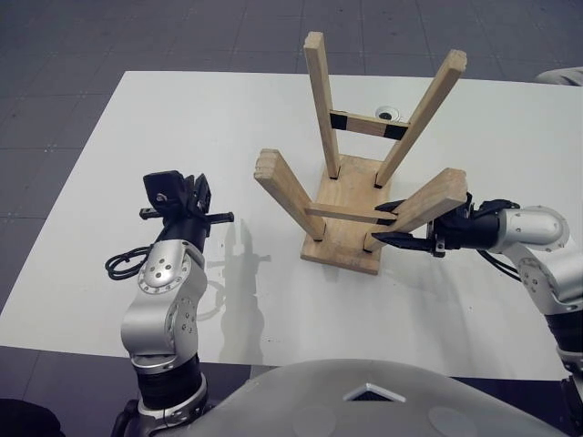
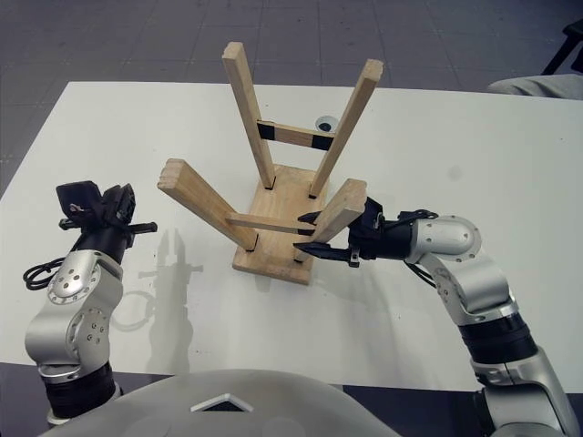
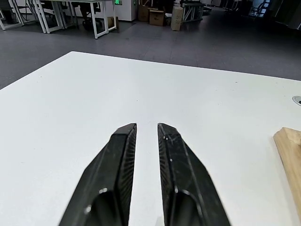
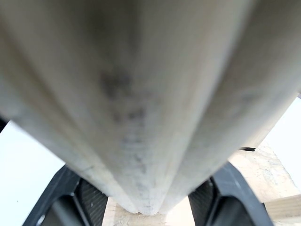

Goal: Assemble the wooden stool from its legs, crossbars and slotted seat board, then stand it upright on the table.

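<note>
The wooden stool stands upside down a little toward 1 o'clock of the white table's middle. Its slotted seat board lies flat and all four legs point up. The right gripper comes in from 3 o'clock and clasps the near-right leg low down, close to where it enters the board. One black finger sits on each side of the wood.

That low hold probably serves to press the leg into its slot, or to steady the frame before it is turned over. The near crossbar links this leg to the near-left leg. The far crossbar, black at both ends, ties the two far legs together. Assembly looks all but done, and the stool has yet to be set on its feet.

The left gripper hangs at 9 o'clock of the stool, well apart from it. Its fingers are a narrow slit apart and hold nothing, seemingly kept out of the way.

The eye views show the whole inverted frame and both arms. The right wrist view adds the close detail of the pale leg wedged between dark fingers, with the board beyond. The left wrist view shows the gap between that gripper's fingers.
</note>
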